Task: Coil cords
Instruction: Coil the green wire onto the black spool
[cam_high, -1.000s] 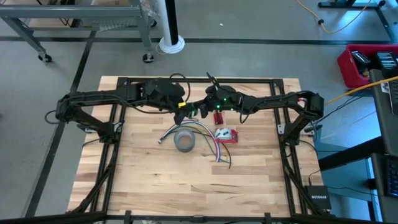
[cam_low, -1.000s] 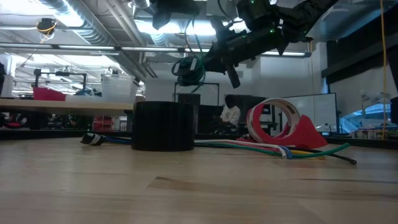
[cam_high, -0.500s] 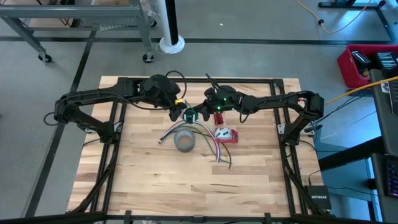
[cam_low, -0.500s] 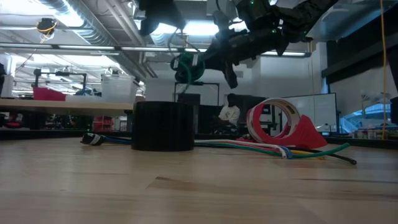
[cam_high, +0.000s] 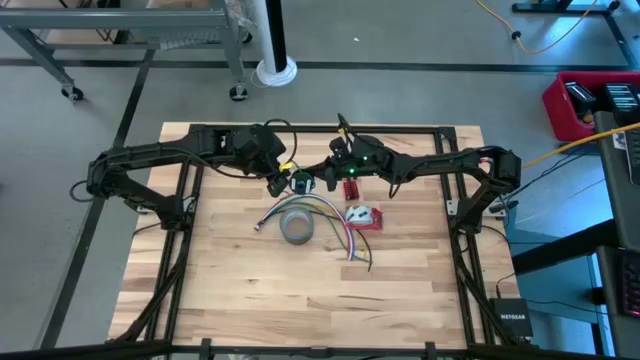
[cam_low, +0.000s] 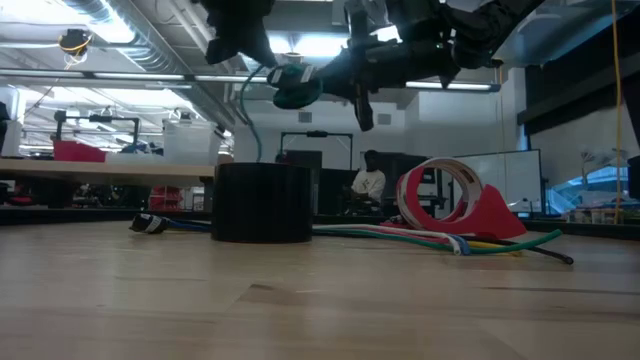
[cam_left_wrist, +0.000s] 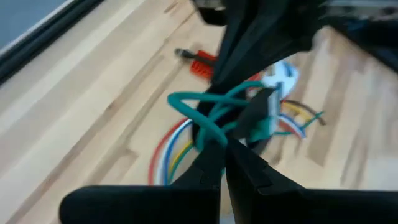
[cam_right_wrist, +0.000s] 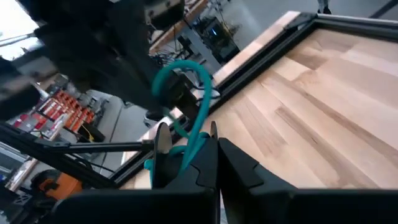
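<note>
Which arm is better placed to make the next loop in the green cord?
Probably the left: both grippers hold the green cord above the table, but the left also holds its loose tail.

The table is pale wood planks with visible grain, kinda satin. The green cord looks like smooth rubbery plastic. The grey tape roll is matt, and the red tape dispenser is glossy plastic.
</note>
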